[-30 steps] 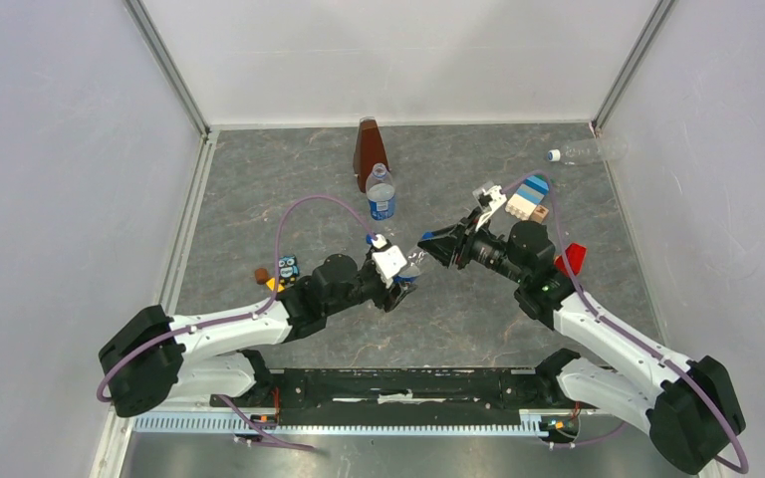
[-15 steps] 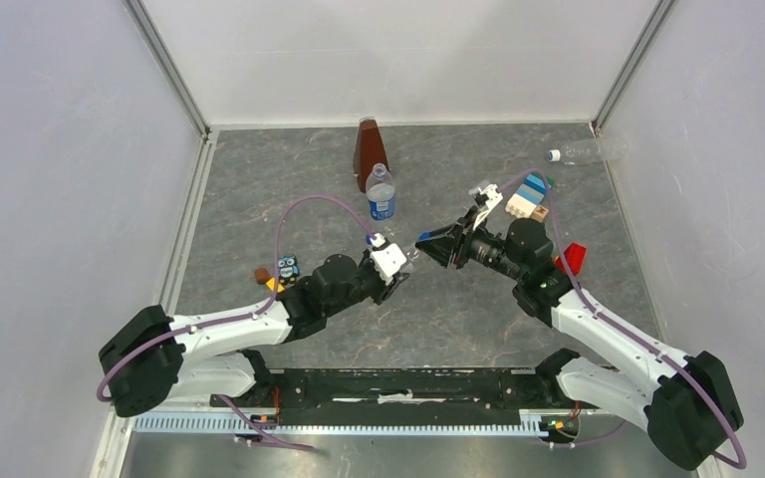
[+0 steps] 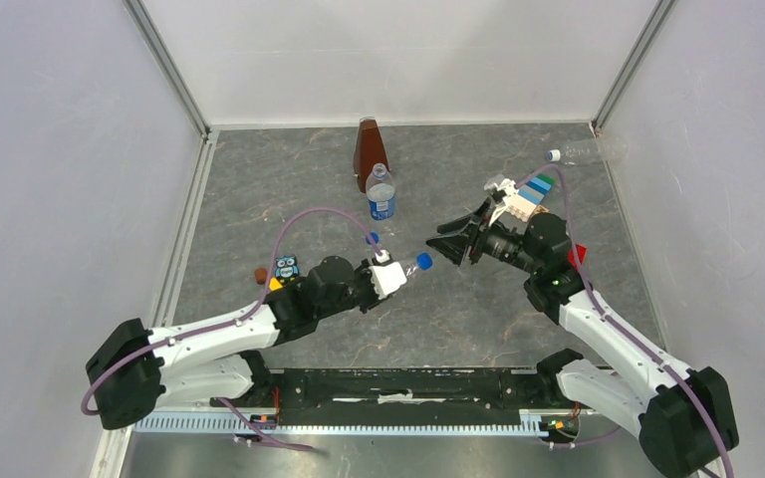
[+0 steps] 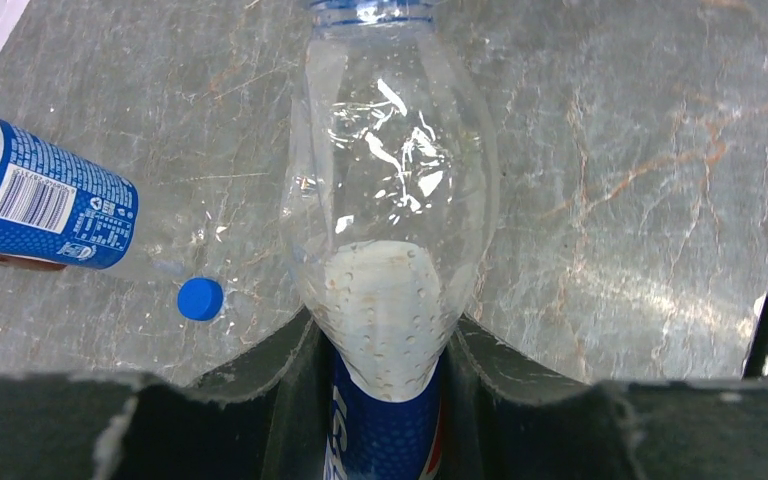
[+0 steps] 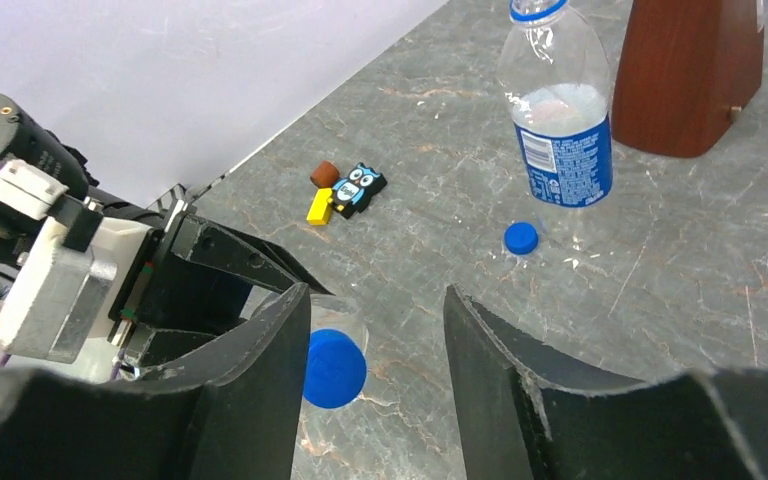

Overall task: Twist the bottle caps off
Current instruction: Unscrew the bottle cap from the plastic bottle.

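left jaws clamped the labelled bottle (image 4: 390, 200), right jaws stood open at its blue cap (image 5: 335, 368), off-centre; closing so could have shoved the neck aside and slipped.

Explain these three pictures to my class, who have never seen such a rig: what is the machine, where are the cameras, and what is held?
The machine is two robot arms bolted at the near edge of a grey marbled table. One picture looks down from above. The other two come from a camera on each wrist, so the dark shapes at the bottom are that arm's own fingers. The left gripper is shut on a clear plastic bottle with a blue label, whose round blue cap is on. The right gripper is open, and that cap shows between its fingers. Also on the table are an upright labelled bottle, seemingly uncapped, a loose blue cap beside it, a brown pyramid-shaped object, an unlabelled clear bottle lying far right, and a small owl toy.
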You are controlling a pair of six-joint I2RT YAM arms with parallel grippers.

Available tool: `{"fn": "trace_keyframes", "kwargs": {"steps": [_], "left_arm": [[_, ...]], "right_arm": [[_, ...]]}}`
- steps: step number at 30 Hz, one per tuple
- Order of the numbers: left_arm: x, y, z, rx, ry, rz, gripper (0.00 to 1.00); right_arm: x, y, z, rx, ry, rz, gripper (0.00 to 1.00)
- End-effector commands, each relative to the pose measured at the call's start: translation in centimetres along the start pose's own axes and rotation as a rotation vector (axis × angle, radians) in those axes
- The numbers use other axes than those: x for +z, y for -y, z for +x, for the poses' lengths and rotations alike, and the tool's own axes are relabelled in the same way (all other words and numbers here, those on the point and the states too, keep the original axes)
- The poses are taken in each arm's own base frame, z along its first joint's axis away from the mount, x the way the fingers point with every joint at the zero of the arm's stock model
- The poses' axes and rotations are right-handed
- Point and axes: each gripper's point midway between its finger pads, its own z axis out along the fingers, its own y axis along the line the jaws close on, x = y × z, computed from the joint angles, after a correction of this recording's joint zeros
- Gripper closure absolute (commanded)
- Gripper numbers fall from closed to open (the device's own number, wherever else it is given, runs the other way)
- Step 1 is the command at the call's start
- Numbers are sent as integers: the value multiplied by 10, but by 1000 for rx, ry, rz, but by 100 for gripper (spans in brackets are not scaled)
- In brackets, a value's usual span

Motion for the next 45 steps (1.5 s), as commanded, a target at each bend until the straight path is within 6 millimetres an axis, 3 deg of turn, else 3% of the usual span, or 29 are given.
{"fn": "trace_keyframes", "kwargs": {"steps": [1,5,10,23,26,28,37,41,45], "left_arm": [[-12,-1,0,125,-22,30,97],[-16,-4,2,147,-22,17,97],[-13,3,-7,153,35,51,97],[-4,6,-5,142,23,65,98],[-4,7,-8,139,46,66,98],[-4,6,-8,139,50,61,98],[-2,3,-3,136,29,41,98],[-5,3,-3,134,35,40,98],[-6,5,1,129,28,44,98]], "right_arm": [[-11,-25,-8,-59,9,-166,43],[-14,-32,5,-96,-59,-230,38],[-16,-19,25,-123,-149,-190,34],[-11,-17,41,-112,-194,-228,40],[-11,-19,44,-118,-204,-244,43],[-11,-21,44,-125,-201,-255,51],[-8,-27,49,-136,-216,-291,55],[-9,-29,46,-161,-195,-295,69],[-12,-29,47,-200,-183,-301,74]]}}
